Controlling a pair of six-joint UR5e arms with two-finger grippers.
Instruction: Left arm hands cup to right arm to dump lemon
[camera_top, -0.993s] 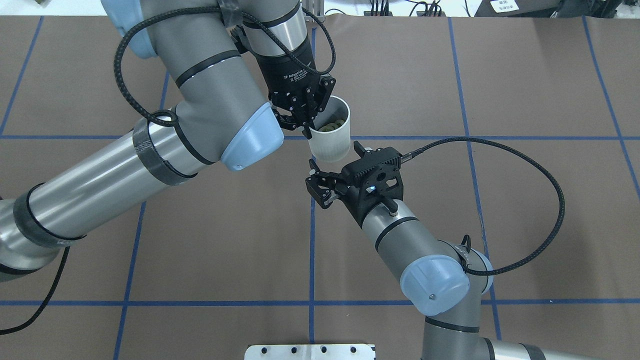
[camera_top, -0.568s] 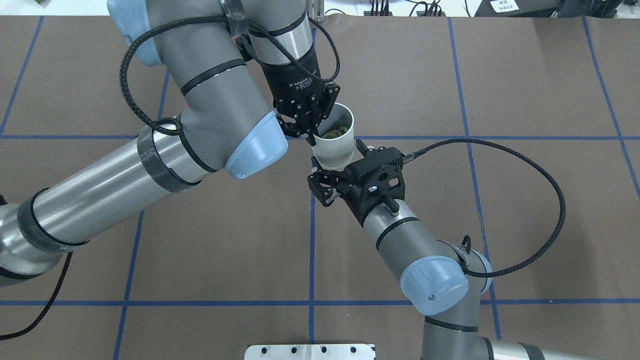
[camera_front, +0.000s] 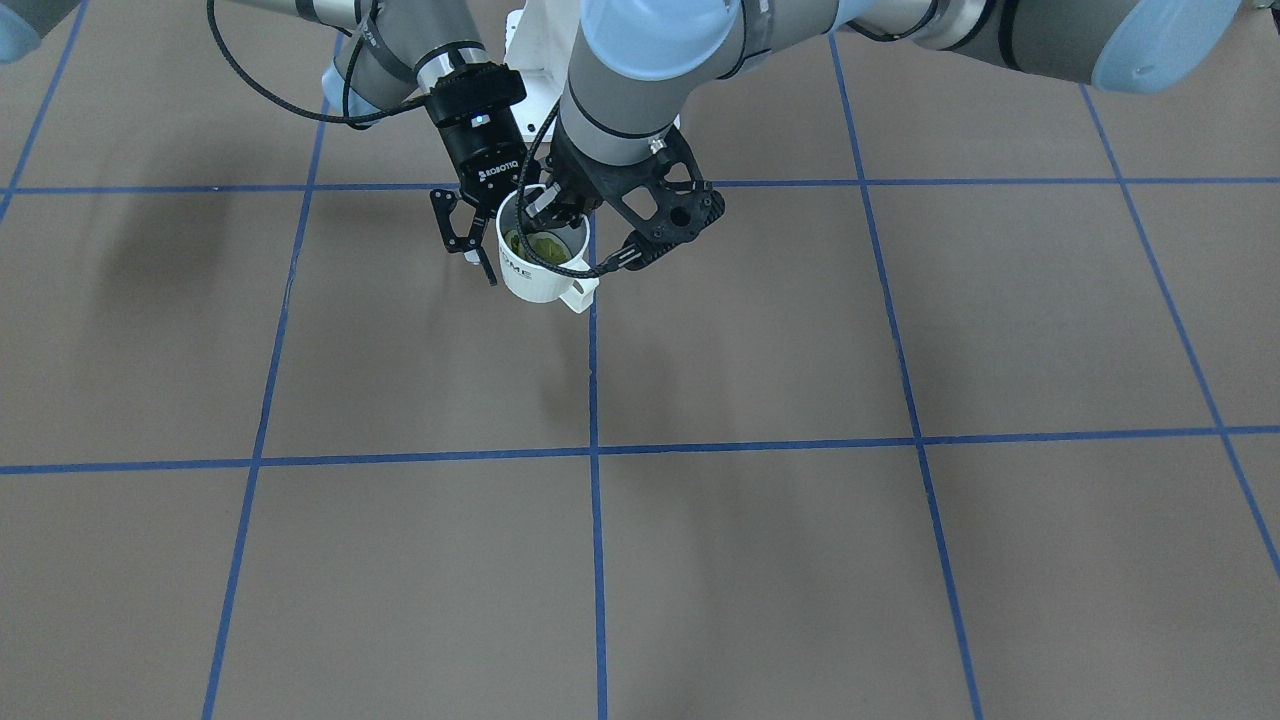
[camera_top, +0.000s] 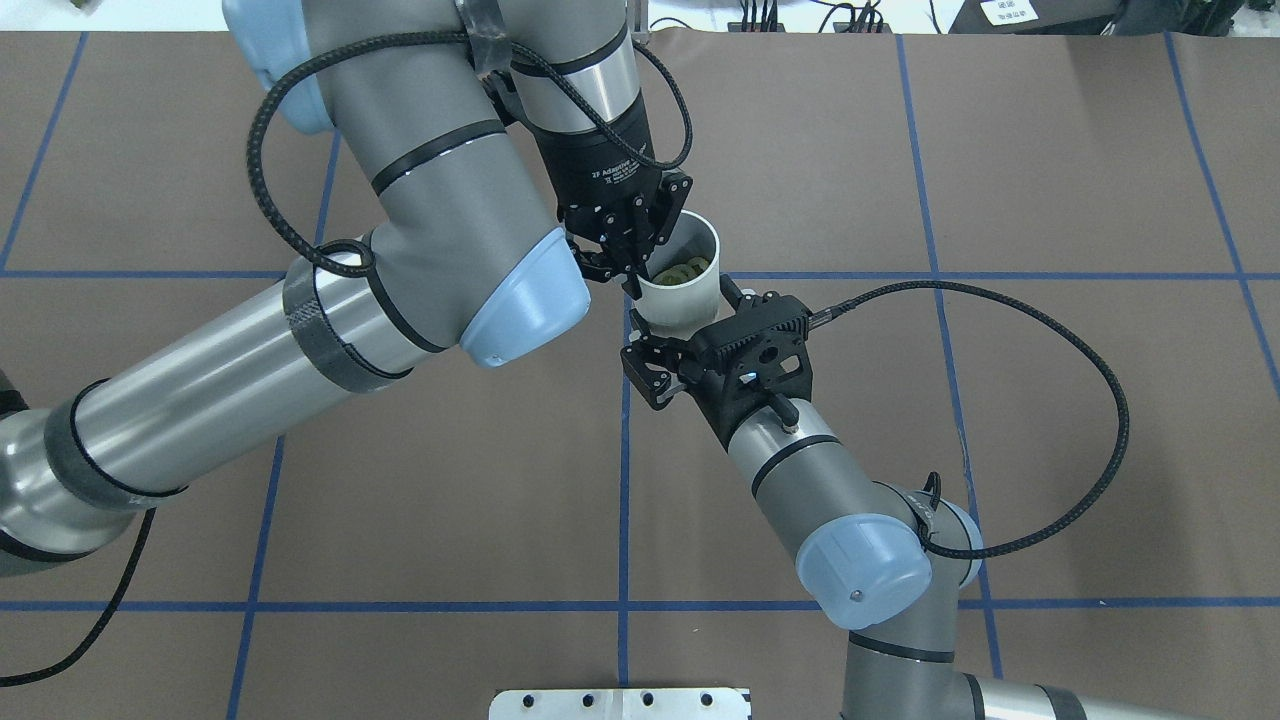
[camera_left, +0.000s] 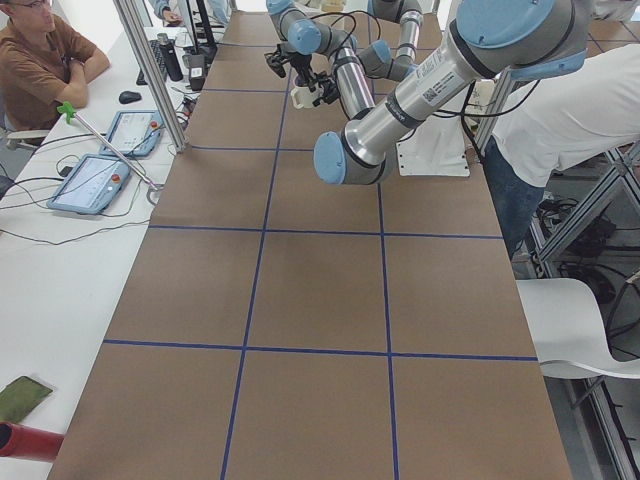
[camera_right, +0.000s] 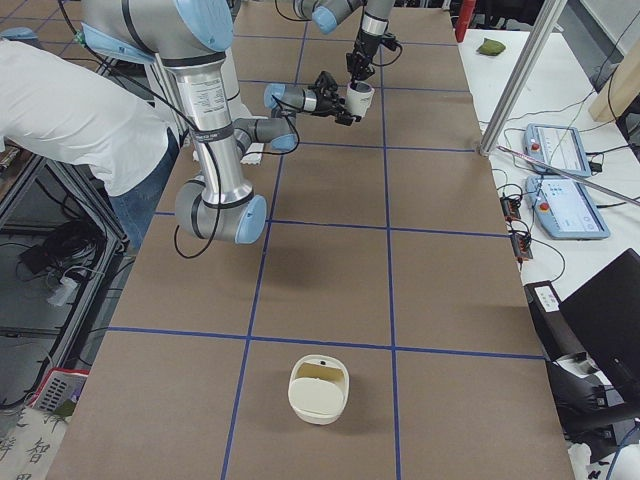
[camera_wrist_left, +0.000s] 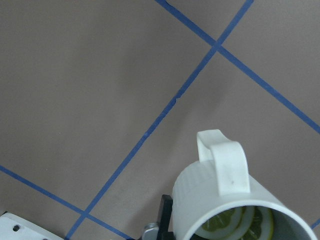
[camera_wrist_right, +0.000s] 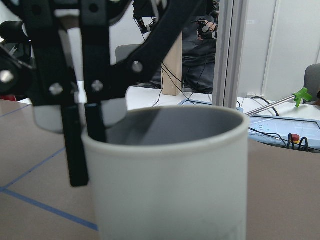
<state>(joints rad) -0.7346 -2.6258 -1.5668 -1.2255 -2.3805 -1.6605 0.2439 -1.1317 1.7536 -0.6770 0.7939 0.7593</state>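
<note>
The cup, one white mug with a smooth wall, a squared loop handle and a greyish inside, hangs upright in the air just beside the crossing of blue tape lines, on the right arm's side of it. Dark lettering runs across its side in the front-facing view, though only part of it can be read. Inside lies the lemon, yellow-green and lumpy; the left wrist view shows ringed, slice-like faces cut off by the frame's edge, so the number of pieces is hard to make out. The left gripper, black and angular, pinches the cup's rim, one finger inside the wall and one outside. The right gripper sits low at the cup, its two fingers spread to either side of the lower body; whether they touch it cannot be told, and the far finger is hidden behind the cup in the front-facing view. The table wears a matte brown covering with a blue grid. Well apart from the crossing, toward the table's end on the robot's right, stands one white rounded tub
</note>
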